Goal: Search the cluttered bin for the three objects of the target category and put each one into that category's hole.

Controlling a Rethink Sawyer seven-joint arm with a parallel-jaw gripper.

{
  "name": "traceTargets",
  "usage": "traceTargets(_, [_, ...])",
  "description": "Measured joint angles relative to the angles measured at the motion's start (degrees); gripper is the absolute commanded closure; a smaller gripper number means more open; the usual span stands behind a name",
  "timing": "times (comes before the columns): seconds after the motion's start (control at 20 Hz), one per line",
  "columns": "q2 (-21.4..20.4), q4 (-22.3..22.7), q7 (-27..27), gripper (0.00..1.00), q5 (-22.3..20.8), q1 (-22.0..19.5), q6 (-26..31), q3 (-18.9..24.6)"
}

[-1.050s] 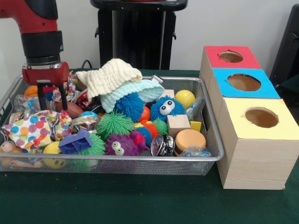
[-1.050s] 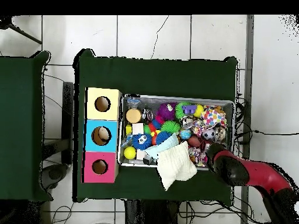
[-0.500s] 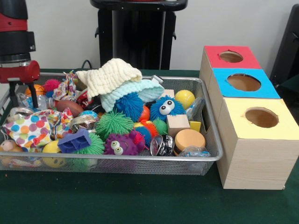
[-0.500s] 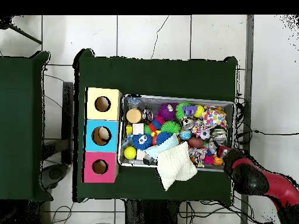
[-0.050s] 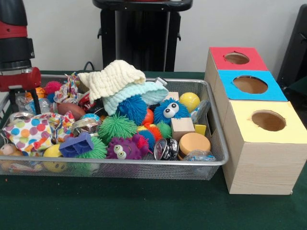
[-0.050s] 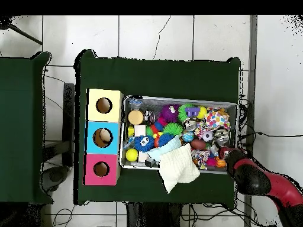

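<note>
Pincer (image 5: 24, 98) hangs with prongs parted and empty at the wire bin's (image 5: 144, 165) end farthest from the boxes (image 5: 259, 120); descending here risks snagging the bin rim or loose wrappers.

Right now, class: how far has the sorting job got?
Nothing looks done: the bin is packed with toys. In hand: nothing; the pincer hangs at the bin's end, nothing visibly held. Left: all three target objects, to go into a hole in the boxes.
</note>
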Motion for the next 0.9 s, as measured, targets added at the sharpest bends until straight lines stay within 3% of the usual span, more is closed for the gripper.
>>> traceTargets(0.45, [-0.4,-0.17,-0.06,0.0,-0.88,1.65,0.02,-0.48])
traceTargets(0.9, [-2.05,-0.12,-0.07,0.0,-3.49,8.45,0.02,-3.73])
